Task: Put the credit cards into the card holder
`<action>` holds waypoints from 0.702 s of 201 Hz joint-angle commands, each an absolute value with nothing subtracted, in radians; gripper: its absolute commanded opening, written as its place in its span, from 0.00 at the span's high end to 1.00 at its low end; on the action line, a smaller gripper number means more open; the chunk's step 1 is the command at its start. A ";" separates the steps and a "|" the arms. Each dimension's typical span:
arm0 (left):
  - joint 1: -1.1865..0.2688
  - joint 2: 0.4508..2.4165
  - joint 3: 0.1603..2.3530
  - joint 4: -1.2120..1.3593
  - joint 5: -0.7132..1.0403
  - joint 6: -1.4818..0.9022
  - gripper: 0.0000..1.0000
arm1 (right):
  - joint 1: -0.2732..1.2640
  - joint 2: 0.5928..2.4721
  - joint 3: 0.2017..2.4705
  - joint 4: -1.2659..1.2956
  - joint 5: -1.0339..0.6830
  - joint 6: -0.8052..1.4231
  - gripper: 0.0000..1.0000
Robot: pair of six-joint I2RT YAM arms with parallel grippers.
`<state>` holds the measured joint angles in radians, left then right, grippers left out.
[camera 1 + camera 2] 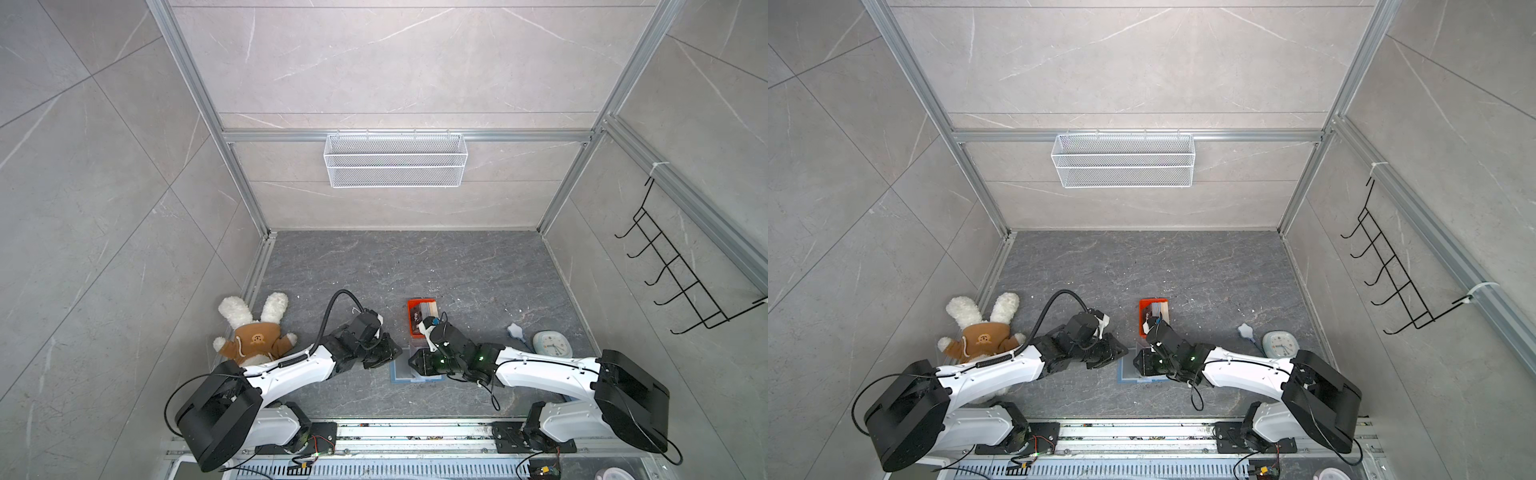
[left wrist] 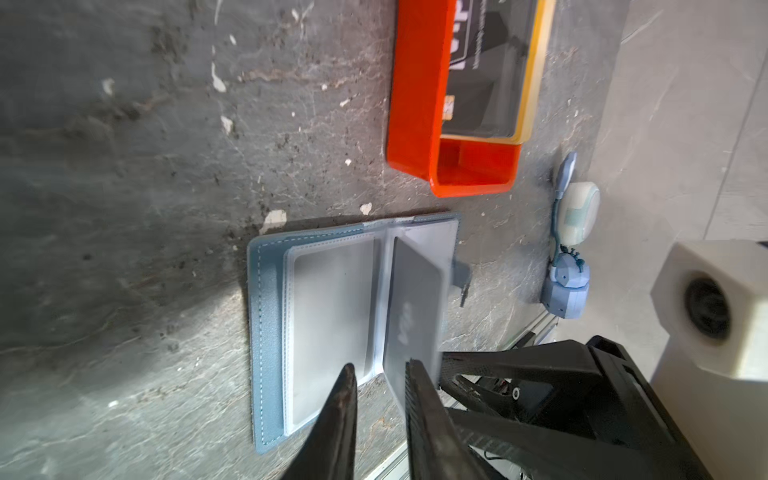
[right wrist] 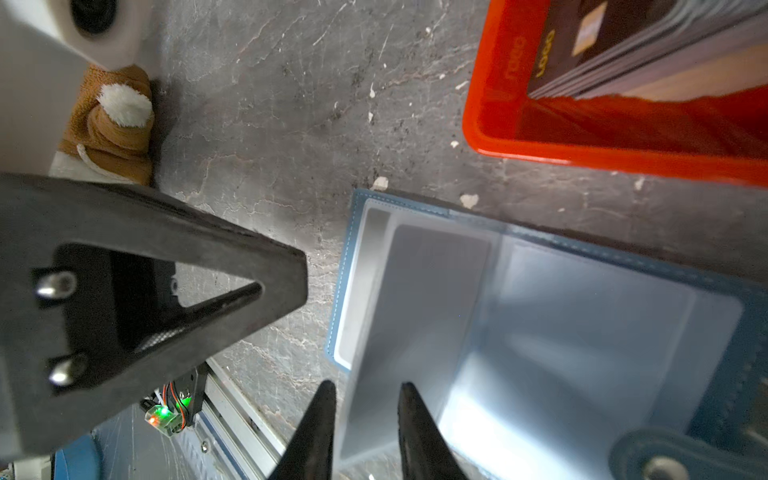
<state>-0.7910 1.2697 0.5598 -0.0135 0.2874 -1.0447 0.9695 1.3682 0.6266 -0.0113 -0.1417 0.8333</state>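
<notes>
At the front edge of the counter [image 1: 374, 266], about midway, the card holder [image 2: 270, 332] lies open and flat, clear pockets up. One dark card [image 2: 415, 299] stands tilted over its snap-tab half, seemingly within a raised clear leaf; whether it is fully seated cannot be told. Left fingers [image 2: 345, 407] are parted narrowly; the card's corner lies against one of them, but no clamp shows. Right fingers [image 3: 324, 419] are likewise slightly apart over the holder, gripping nothing.

Just behind the holder, toward the back edge, the orange tray [image 2: 411, 104] holds the credit cards [image 3: 615, 45], leaning on edge in a stack.

Assessment: the cards are light, stiff and slick; pinch one across its faces at the raised upper edge. The holder is soft and light, its pockets limp; it likely slides unless one cover is pinned.
</notes>
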 commanded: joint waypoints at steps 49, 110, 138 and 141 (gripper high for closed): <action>-0.788 1.221 0.556 0.018 0.282 -0.981 0.76 | 0.975 1.346 0.664 -0.078 -0.077 0.801 0.71; -0.788 1.215 0.576 -0.005 0.268 -0.930 0.76 | 0.974 1.289 0.694 -0.149 -0.001 0.764 0.71; -0.775 1.225 0.610 -0.017 0.268 -0.879 0.76 | 0.965 1.269 0.726 -0.207 0.029 0.736 0.70; -0.771 1.228 0.616 -0.019 0.269 -0.872 0.76 | 0.963 1.269 0.728 -0.209 0.029 0.734 0.69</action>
